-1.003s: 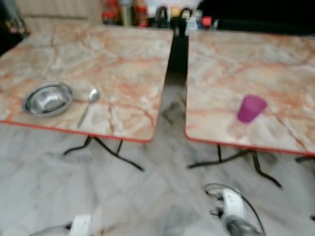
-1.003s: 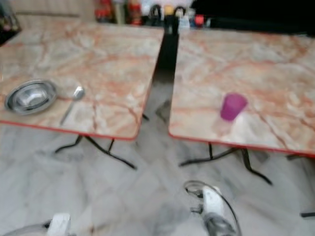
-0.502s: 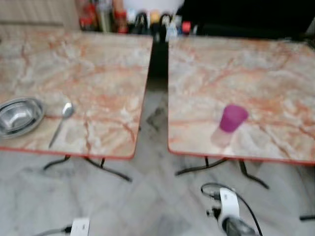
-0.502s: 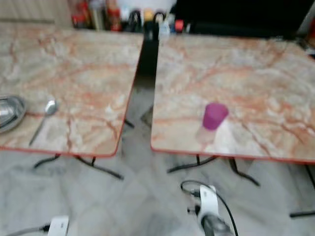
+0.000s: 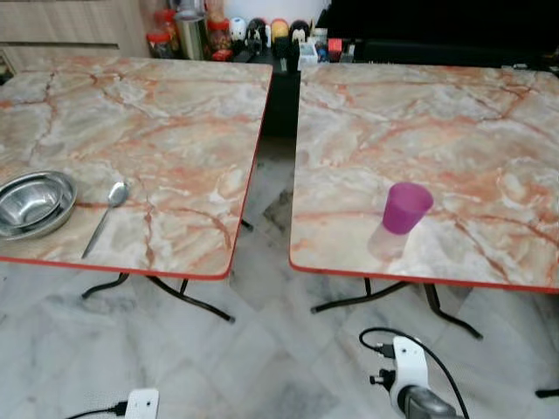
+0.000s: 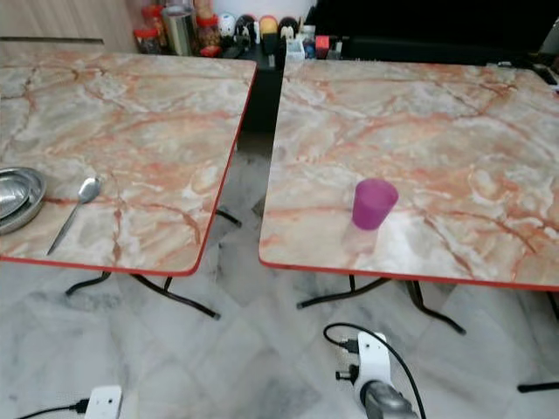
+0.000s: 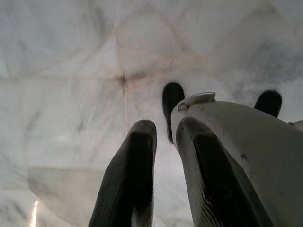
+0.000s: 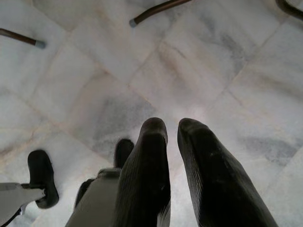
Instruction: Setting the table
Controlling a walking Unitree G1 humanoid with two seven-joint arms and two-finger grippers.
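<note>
Two marble-patterned tables with red edges stand side by side on a pale marble floor (image 5: 262, 367), a dark gap between them. On the left table (image 5: 175, 113), close to its near left edge, sits a steel bowl (image 5: 33, 202), and just to its right a spoon (image 5: 106, 215) lies with its bowl end pointing far and its handle angled toward the near edge. On the right table (image 5: 437, 113), near the front edge, a purple cup (image 5: 406, 208) stands upright, well apart from the bowl and spoon. Jars and bottles (image 5: 236, 33) line up beyond the far edges of the tables. Both arms hang low over the floor: the left gripper (image 7: 163, 137) has its two black fingers nearly together with nothing between them, and the right gripper (image 8: 173, 132) likewise shows only a narrow slit between its fingers and holds nothing
</note>
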